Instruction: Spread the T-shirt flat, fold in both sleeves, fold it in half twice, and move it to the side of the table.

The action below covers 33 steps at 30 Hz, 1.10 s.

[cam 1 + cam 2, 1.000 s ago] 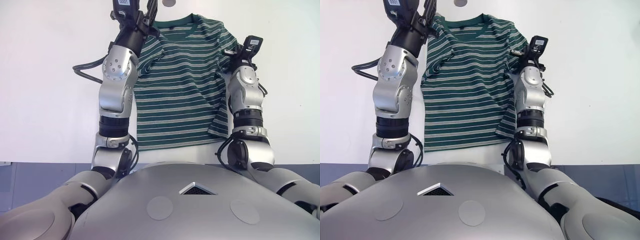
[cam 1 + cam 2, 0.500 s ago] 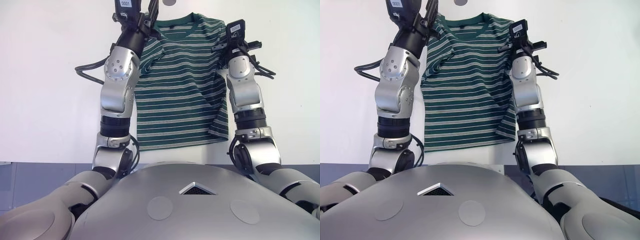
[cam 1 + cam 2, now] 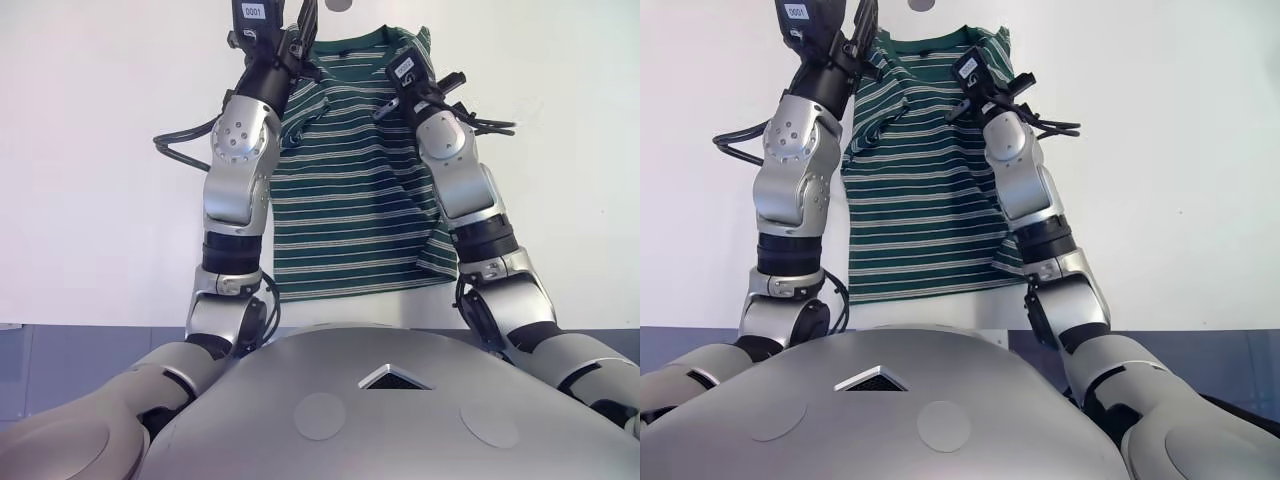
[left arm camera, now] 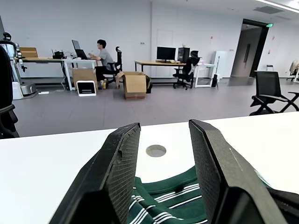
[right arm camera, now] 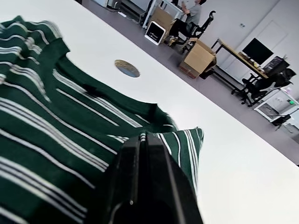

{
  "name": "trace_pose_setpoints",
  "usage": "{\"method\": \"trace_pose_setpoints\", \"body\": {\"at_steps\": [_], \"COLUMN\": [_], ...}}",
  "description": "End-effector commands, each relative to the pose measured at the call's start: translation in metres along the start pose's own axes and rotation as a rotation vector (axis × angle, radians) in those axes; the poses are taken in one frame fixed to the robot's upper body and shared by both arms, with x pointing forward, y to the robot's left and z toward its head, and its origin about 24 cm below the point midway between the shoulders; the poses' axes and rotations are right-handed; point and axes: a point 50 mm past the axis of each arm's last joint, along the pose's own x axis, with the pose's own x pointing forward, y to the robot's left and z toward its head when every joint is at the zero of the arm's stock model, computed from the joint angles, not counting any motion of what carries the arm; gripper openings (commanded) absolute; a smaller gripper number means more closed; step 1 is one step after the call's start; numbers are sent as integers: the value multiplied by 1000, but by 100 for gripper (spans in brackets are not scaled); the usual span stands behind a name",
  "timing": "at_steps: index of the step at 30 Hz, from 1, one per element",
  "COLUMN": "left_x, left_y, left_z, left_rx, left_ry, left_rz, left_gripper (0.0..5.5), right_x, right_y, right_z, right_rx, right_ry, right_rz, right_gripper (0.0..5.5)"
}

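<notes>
- White table (image 4: 46, 158) runs wide across the front, a round grommet (image 4: 155, 150) set in it.
- Behind it, open grey floor (image 4: 140, 109) and pale walls (image 4: 117, 23).
- Desks (image 4: 159, 63) with a monitor (image 4: 166, 52) stand along the far wall, with cardboard boxes (image 4: 134, 84) on the floor nearby.
- A black office chair (image 4: 273, 91) stands at one side, near a dark doorway (image 4: 250, 51).
- A ceiling light strip (image 4: 280, 3) glows overhead.

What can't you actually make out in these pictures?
How the T-shirt's left sleeve lies: head views, the left arm covers it partly.
The left gripper's tips: head views, cut by the top edge.
How much cloth the right gripper pinches: right wrist view, its shut fingers cover it.
The T-shirt's near right edge: head views, behind the right arm.
</notes>
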Motion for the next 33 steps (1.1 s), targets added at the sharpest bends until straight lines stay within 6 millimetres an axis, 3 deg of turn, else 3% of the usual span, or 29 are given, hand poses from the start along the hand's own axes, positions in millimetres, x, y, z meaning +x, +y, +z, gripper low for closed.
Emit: {"method": "trace_pose_setpoints", "body": {"at_steps": [1, 2, 9, 13, 15, 17, 21, 23, 25, 27, 30, 33], "left_x": [-1, -1, -1, -1, -1, -4, -29, -61, -99, -123, -143, -177], "left_y": [1, 1, 1, 1, 1, 2, 4, 8, 18, 27, 31, 22], "left_z": [-3, -3, -3, -2, -2, -3, 1, -5, -15, -19, -29, -58], "left_rx": [6, 6, 6, 5, 7, 28, 254, 411, 474, 513, 499, 478], "left_ry": [6, 6, 7, 5, 4, 9, 3, 62, 179, 260, 334, 480], "left_rz": [10, 9, 13, 15, 11, -19, -301, -553, -769, -889, -935, -1003], "left_gripper": [191, 191, 191, 191, 191, 191, 191, 191, 191, 191, 191, 191], "right_x": [1, 1, -4, -11, -23, -40, -91, -121, -146, -164, -187, -205], "right_y": [0, 0, 8, -6, -16, -19, -26, -25, -27, -34, -40, -47], "right_z": [0, 3, 24, 43, 53, 52, 22, -3, -30, -52, -78, -93], "right_rx": [11, 30, 237, 433, 416, 263, -241, -382, -437, -455, -457, -462], "right_ry": [16, -6, -135, -241, -341, -387, -431, -392, -317, -247, -133, -28], "right_rz": [10, 16, 111, 163, 226, 322, 501, 637, 738, 779, 849, 947], "right_gripper": [1, 1, 158, 217, 217, 217, 217, 217, 217, 217, 217, 217]}}
